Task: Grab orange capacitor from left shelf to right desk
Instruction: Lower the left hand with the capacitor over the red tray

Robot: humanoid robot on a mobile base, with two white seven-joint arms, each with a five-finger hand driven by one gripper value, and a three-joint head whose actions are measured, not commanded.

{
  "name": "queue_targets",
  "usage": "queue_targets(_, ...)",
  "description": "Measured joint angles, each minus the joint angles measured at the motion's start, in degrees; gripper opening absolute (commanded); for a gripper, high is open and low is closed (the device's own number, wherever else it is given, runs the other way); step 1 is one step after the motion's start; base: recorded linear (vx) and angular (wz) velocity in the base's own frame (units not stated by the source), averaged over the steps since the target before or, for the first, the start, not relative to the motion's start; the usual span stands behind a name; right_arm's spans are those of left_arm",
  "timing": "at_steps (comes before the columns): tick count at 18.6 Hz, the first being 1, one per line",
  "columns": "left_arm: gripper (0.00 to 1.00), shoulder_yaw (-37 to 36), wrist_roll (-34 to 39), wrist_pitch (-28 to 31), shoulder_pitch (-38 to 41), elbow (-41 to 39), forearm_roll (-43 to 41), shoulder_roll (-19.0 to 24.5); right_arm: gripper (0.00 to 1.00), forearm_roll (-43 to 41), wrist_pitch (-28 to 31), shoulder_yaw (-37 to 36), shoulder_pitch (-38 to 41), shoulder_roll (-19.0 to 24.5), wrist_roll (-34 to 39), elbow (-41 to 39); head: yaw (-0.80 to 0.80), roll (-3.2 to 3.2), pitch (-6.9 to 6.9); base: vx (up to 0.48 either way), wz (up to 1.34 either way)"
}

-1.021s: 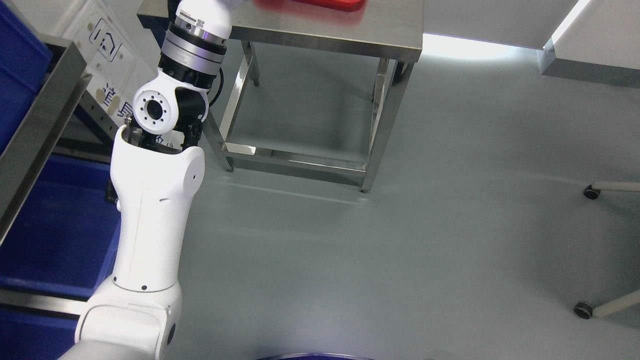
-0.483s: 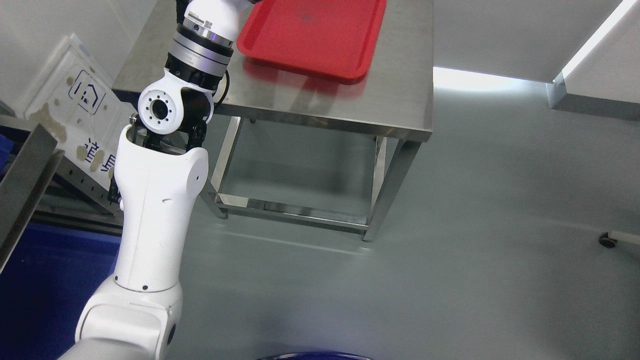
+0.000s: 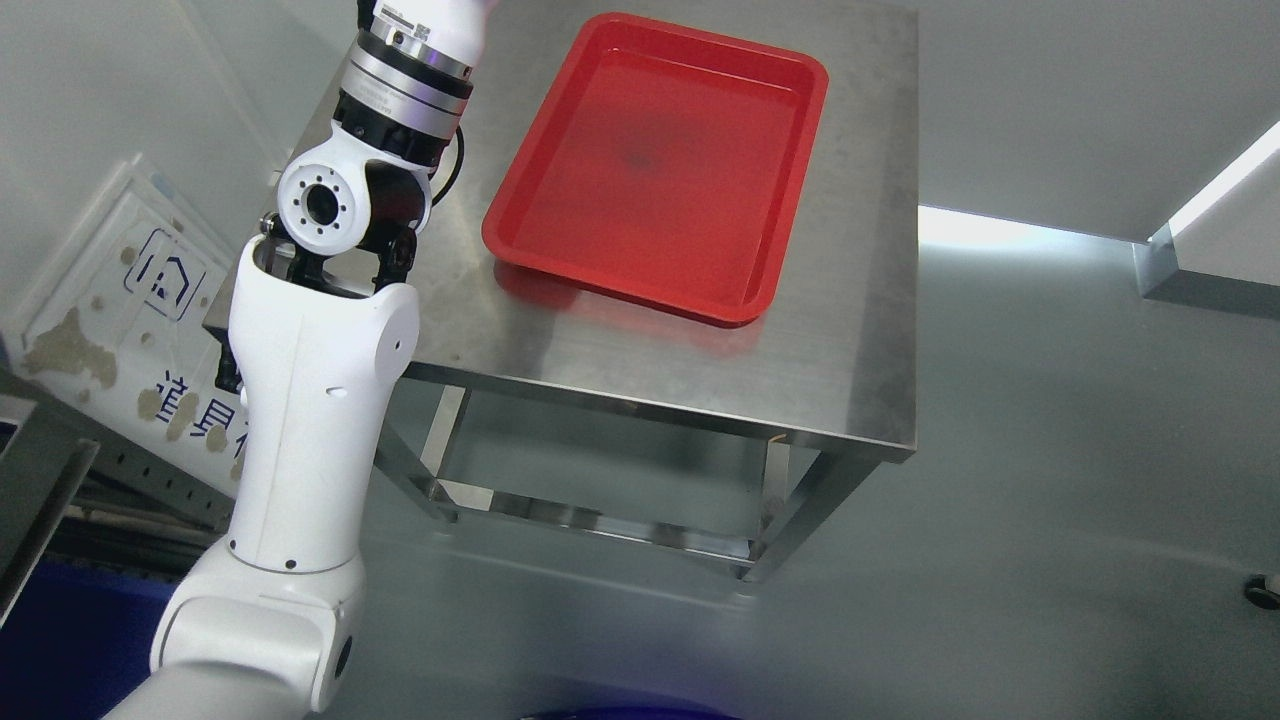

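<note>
My left arm (image 3: 310,400) rises from the lower left of the head view, past the left edge of a steel desk (image 3: 860,330). Its wrist leaves the picture at the top, so the hand is out of view. A red tray (image 3: 660,160) lies on the desk and holds nothing. No orange capacitor shows. My right arm is out of view.
The desk stands on steel legs with a lower frame (image 3: 590,520) over a grey floor (image 3: 1050,500). A white sign with blue print (image 3: 120,330) leans at the left. A steel shelf rail (image 3: 40,510) and a blue bin (image 3: 60,640) show at the lower left.
My body has moved toward the desk: the desk and red tray have slid down into full view, and the shelf and blue bins have mostly left at the lower left. The arm keeps its pose.
</note>
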Motion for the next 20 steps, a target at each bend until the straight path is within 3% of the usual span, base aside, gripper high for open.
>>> queue_targets(11, 0.03, 0.63, -0.71, 10.87, -0.5, 0.09, -0.16, 0.66, 1.0, 0.0, 0.06, 0.0, 0.01, 0.0, 0.0, 0.0, 0.0, 0.0, 0.0, 0.072, -0.05)
queue_targets(20, 0.04, -2.44, -4.41, 12.15, 7.34, 1.69, -2.91, 3.63, 1.0, 0.0, 0.21, 0.0, 0.01, 0.0, 0.0, 0.0, 0.0, 0.0, 0.01, -0.012, 0.01)
